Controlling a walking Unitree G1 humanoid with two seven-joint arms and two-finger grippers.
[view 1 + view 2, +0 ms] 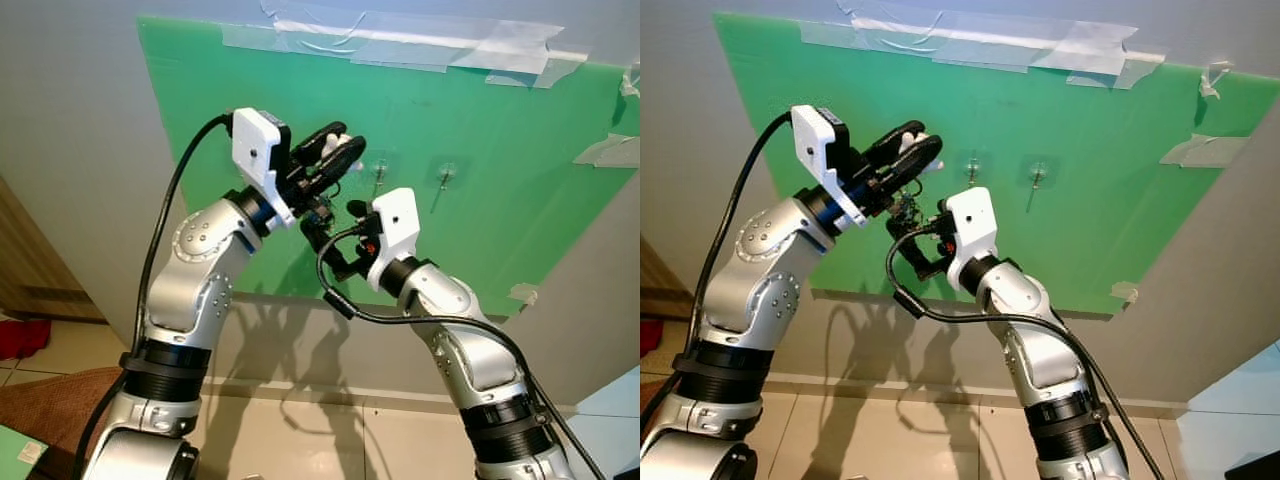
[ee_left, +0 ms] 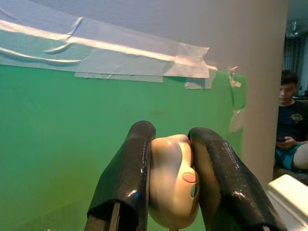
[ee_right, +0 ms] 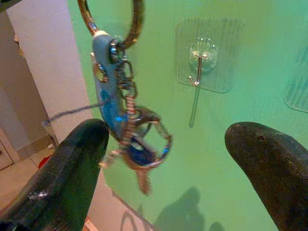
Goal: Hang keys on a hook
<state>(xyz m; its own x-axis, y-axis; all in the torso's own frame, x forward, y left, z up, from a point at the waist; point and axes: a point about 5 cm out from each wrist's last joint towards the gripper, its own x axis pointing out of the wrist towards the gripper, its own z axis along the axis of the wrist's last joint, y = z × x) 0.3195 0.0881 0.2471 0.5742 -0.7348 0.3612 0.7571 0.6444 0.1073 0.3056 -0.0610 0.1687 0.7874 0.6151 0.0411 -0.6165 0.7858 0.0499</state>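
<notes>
Covering the wall, the green board [image 1: 470, 190] carries the hook [image 3: 198, 65]. Left claw [image 2: 175, 190] is clamped on a cream fob [image 2: 173, 180]; keys [image 3: 130, 130] dangle loosely at 6 o'clock. Right claw [image 3: 166, 163] gapes wide, empty. Grip the rigid ring [image 3: 130, 21].

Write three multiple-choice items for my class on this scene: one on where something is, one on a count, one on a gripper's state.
1. Where are the clear adhesive hooks stuck?
A. on the green board
B. on the tiled floor
C. on the robot's arm

2. How many clear hooks show on the board in the head views?
A. one
B. two
C. five

3. What is the left gripper doing?
A. hanging open
B. shut on a cream keychain charm
C. gripping a hook

Answers:
1. A, both hooks sit on the green board taped to the wall.
2. B, two side by side, the second further right.
3. B, its black fingers pinch the charm, while the bunch of keys dangles before the open right gripper.
</notes>
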